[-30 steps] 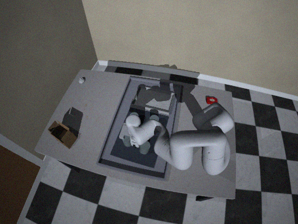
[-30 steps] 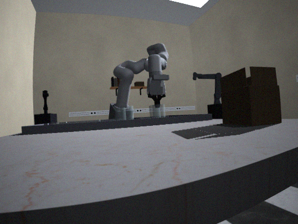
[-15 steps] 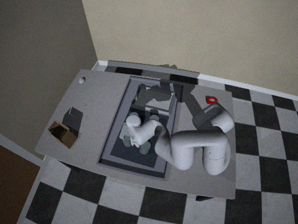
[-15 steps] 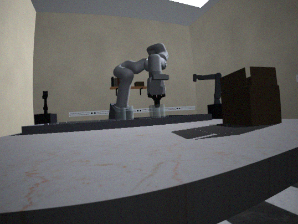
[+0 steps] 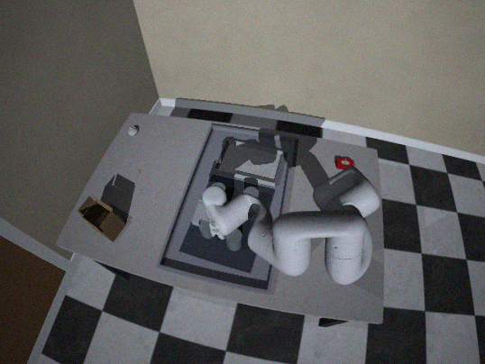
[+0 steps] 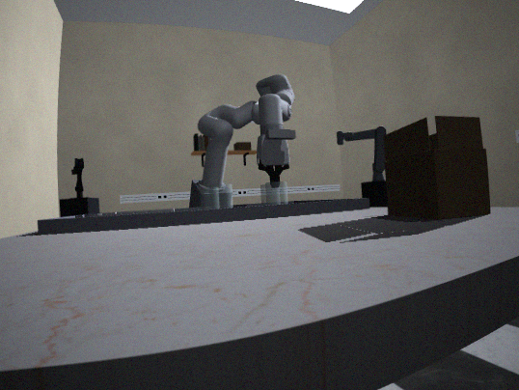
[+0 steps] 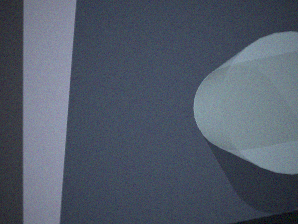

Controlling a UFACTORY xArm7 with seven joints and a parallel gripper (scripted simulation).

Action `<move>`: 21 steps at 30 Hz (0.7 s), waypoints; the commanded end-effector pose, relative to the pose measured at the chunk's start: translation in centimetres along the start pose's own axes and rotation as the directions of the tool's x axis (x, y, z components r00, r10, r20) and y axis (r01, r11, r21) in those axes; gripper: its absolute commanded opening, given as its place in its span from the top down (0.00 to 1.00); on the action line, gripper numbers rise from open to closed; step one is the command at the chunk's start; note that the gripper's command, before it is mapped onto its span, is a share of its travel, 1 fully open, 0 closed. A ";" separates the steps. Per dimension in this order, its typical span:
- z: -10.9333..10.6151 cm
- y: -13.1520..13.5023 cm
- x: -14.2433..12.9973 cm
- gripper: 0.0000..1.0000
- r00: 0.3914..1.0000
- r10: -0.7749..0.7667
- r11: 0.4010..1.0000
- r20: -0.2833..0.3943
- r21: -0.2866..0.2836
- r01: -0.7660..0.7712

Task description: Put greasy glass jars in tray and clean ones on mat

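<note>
Several pale glass jars stand on the dark drying mat (image 5: 216, 254) in the counter's recess. Two are at the mat's far end (image 5: 219, 186) (image 5: 251, 192) and two nearer (image 5: 206, 229) (image 5: 233, 241). The tray (image 5: 252, 164) sits behind the mat, partly in the arm's shadow. My gripper (image 6: 274, 181) points straight down with its fingers shut, the tips just above the top of one jar (image 6: 275, 193). I cannot tell if they touch it. In the wrist view one jar (image 7: 252, 107) fills the right side over the mat; the fingers do not show there.
An open cardboard box (image 5: 104, 215) stands at the counter's left, and it looks large in the low view (image 6: 436, 166). A red object (image 5: 343, 162) lies by the arm's base. A small round thing (image 5: 133, 130) sits at the far left corner.
</note>
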State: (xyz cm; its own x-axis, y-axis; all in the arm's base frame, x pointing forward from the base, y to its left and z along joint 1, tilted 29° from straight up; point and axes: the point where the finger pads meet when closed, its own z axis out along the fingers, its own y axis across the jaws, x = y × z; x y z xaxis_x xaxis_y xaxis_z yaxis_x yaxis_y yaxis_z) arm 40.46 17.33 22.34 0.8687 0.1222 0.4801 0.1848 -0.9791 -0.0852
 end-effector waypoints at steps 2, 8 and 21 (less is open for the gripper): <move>0.3 0.0 1.4 1.00 1.000 0.000 1.000 -0.003 0.001 0.000; 0.3 0.0 1.4 1.00 1.000 0.000 1.000 -0.003 0.001 0.000; 0.3 0.0 1.4 1.00 1.000 0.000 1.000 -0.003 0.001 0.000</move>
State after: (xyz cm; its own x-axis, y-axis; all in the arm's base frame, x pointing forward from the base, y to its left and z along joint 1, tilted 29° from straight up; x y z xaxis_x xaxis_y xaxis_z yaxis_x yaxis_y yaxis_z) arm 41.72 17.55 22.57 0.8689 0.1225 0.4795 0.1849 -0.9791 -0.0850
